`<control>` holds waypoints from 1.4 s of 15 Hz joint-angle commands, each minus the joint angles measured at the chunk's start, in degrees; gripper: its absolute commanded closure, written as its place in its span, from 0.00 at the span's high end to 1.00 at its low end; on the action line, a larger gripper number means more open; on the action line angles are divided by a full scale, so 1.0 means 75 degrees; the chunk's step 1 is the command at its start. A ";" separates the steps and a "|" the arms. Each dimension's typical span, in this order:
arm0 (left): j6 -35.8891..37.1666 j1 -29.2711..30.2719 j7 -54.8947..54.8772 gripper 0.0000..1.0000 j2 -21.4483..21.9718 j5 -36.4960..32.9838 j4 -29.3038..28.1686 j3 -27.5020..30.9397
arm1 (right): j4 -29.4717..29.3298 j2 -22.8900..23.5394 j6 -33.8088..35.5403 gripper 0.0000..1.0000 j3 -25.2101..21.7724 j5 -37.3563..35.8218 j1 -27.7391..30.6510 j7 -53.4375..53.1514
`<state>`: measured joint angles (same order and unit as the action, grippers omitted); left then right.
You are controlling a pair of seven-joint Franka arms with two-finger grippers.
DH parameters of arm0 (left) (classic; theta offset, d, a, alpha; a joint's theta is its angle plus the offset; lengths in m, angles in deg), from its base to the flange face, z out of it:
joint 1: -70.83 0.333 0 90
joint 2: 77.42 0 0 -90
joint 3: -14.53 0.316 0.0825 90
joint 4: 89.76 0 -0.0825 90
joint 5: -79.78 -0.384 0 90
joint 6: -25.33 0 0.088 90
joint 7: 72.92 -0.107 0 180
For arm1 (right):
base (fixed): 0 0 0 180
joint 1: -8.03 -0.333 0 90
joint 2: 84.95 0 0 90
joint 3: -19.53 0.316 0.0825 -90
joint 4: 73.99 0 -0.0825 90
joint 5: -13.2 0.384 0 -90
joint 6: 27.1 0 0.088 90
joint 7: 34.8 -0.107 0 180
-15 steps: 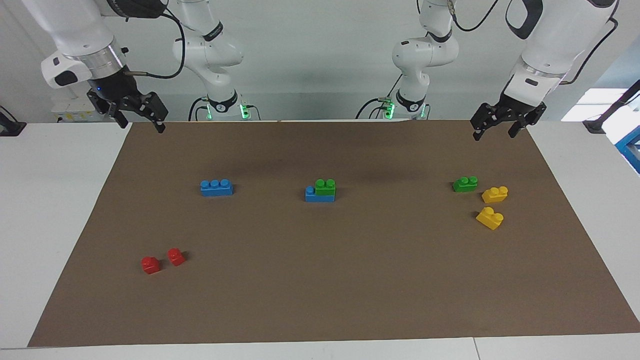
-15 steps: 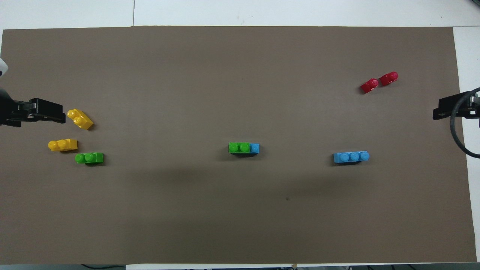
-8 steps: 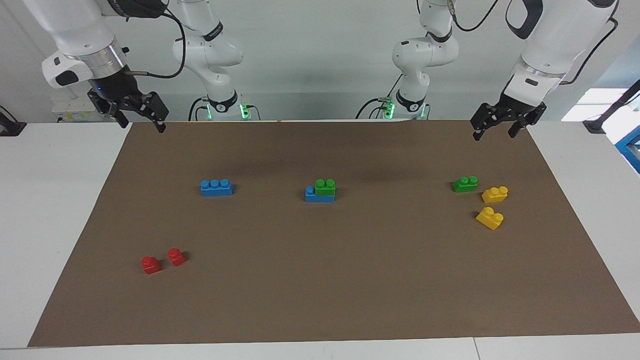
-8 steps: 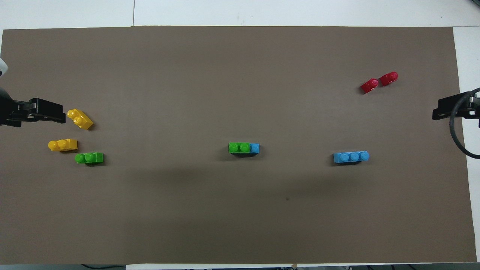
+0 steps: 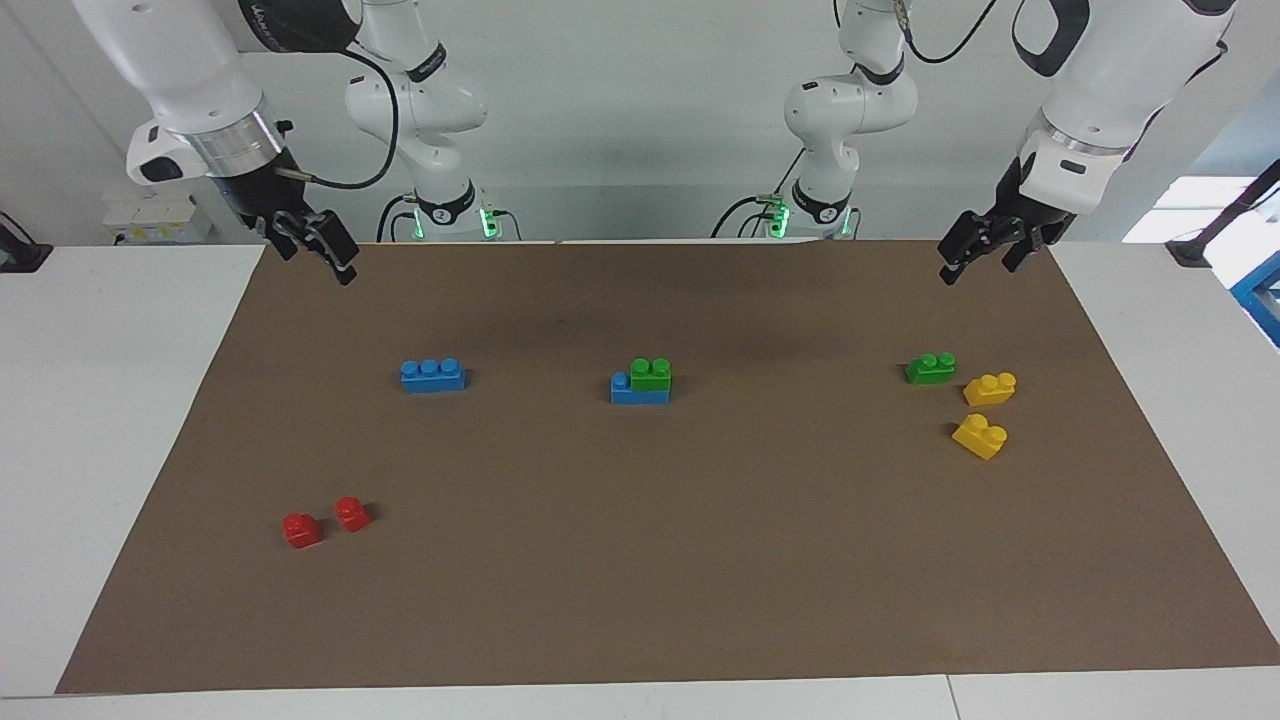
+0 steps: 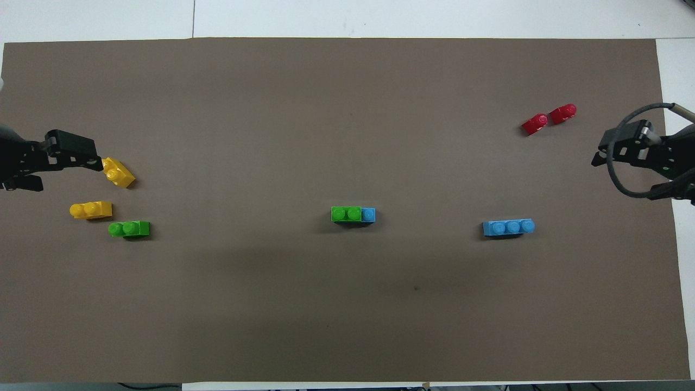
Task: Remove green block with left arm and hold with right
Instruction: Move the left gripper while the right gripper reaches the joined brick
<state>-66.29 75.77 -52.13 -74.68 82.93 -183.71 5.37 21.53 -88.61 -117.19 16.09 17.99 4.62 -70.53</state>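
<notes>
green block (image 5: 651, 375) sits on blue brick (image 5: 638, 392); we judge nothing done: left end effector (image 5: 981, 253) and right end effector (image 5: 318, 247) open, empty, raised.

Green block (image 5: 651, 375) sits atop a blue brick (image 5: 636, 393); both claws hang empty

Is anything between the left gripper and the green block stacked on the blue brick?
Yes, a yellow brick. The left gripper hangs open above the mat's edge; the yellow brick and bare mat lie between it and the green block on the blue brick. The loose green brick sits off that line.
</notes>
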 commanded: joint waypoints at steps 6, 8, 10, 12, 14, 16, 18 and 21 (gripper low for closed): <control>-0.0264 -0.1360 0.6408 1.00 0.0115 0.0143 -0.0164 -0.0068 | 0.1441 -0.0168 -0.1111 1.00 0.0013 0.1973 -0.0495 -0.5520; -0.0463 -0.1805 0.7966 1.00 0.0208 0.0143 -0.0362 -0.0056 | 0.1805 -0.0017 -0.1358 1.00 0.0013 0.2406 -0.0706 -0.5712; -0.0837 -0.2273 0.9688 1.00 0.0349 0.0131 -0.0690 -0.0068 | 0.2087 0.0218 -0.1615 1.00 0.0013 0.2979 -0.0742 -0.5840; -0.1224 -0.2789 1.1178 1.00 0.0501 0.0131 -0.1077 -0.0080 | 0.2181 0.0522 -0.1769 1.00 0.0013 0.3414 -0.0894 -0.5946; -0.1459 -0.3246 1.2153 1.00 0.0549 0.0131 -0.1335 -0.0068 | 0.2357 0.0699 -0.1991 1.00 0.0013 0.3894 -0.1034 -0.6087; -0.1833 -0.3669 1.2916 1.00 0.0560 0.0131 -0.1674 -0.0080 | 0.2591 0.0804 -0.2342 1.00 0.0013 0.4247 -0.1232 -0.6099; -0.2127 -0.3997 1.3398 1.00 0.0619 0.0131 -0.1991 -0.0080 | 0.2732 0.0968 -0.2658 1.00 0.0013 0.4493 -0.1409 -0.6099; -0.2723 -0.4419 1.4170 1.00 0.0339 0.0131 -0.2331 -0.0080 | 0.2744 0.1226 -0.3127 1.00 0.0013 0.4810 -0.1737 -0.6099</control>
<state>-82.76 44.90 50.16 -72.65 83.47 -197.43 3.79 41.37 -79.93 -138.04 16.26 51.98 -7.12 -115.28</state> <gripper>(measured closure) 0.000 0.000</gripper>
